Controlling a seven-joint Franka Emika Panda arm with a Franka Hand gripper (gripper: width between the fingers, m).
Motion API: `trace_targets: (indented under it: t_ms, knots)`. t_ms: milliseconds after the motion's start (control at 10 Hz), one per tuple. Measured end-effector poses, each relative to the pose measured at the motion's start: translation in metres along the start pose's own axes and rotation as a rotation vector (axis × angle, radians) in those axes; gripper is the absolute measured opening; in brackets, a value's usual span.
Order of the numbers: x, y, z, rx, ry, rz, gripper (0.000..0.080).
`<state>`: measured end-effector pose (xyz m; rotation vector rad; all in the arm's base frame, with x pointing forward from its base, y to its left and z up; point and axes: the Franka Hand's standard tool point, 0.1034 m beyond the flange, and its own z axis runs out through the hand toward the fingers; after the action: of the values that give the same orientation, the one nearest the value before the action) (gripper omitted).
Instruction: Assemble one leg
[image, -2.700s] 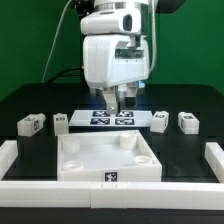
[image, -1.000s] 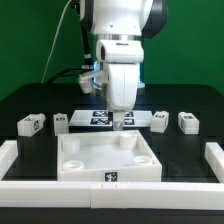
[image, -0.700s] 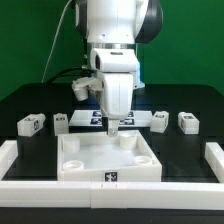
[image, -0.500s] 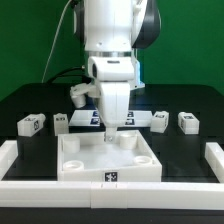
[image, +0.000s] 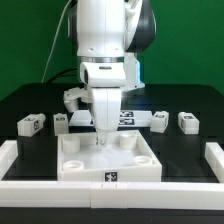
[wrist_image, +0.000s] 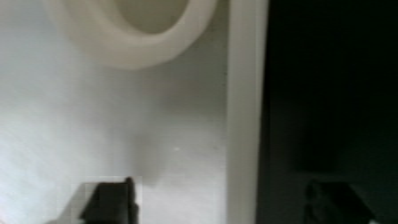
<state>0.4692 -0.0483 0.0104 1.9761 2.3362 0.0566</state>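
The large white tabletop (image: 108, 168) lies in the front middle, its sockets facing up. My gripper (image: 101, 138) hangs low over its far edge, near the far socket on the exterior view's left. In the wrist view the gripper (wrist_image: 217, 203) is open and empty, one fingertip (wrist_image: 107, 200) over the white tabletop (wrist_image: 107, 120) and the other over the dark table, the tabletop's edge between them. A round socket (wrist_image: 143, 30) shows ahead. Legs lie behind: two (image: 30, 124) (image: 61, 122) on the exterior view's left, two (image: 160, 119) (image: 187, 121) on its right.
The marker board (image: 127, 118) lies behind the tabletop, partly hidden by my arm. White rails (image: 10, 160) (image: 213, 160) border the table at both sides, and a front rail (image: 110, 195) runs along the near edge.
My arm has swung from above the marker board toward the exterior view's left and forward, turning at the wrist and sinking toward the tabletop's far edge. The legs and tabletop have not moved.
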Motion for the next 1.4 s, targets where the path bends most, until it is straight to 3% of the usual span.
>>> trace_targets:
  t_ms: [100, 200, 300, 400, 1000, 1100, 1200, 1400]
  knots:
    - [0.0, 0.0, 0.0, 0.0, 0.0, 0.0, 0.0402]
    - [0.0, 0.0, 0.0, 0.0, 0.0, 0.0, 0.0221]
    - [0.0, 0.0, 0.0, 0.0, 0.0, 0.0, 0.0221]
    - [0.0, 0.0, 0.0, 0.001, 0.0, 0.0, 0.0056]
    - [0.003, 0.001, 0.0, 0.0, 0.001, 0.012, 0.0057]
    - [0.014, 0.006, -0.003, -0.004, 0.001, 0.024, 0.0057]
    - [0.036, 0.014, -0.006, -0.006, 0.002, 0.065, 0.0057]
    - [0.069, 0.024, -0.007, 0.038, -0.014, 0.152, 0.0057]
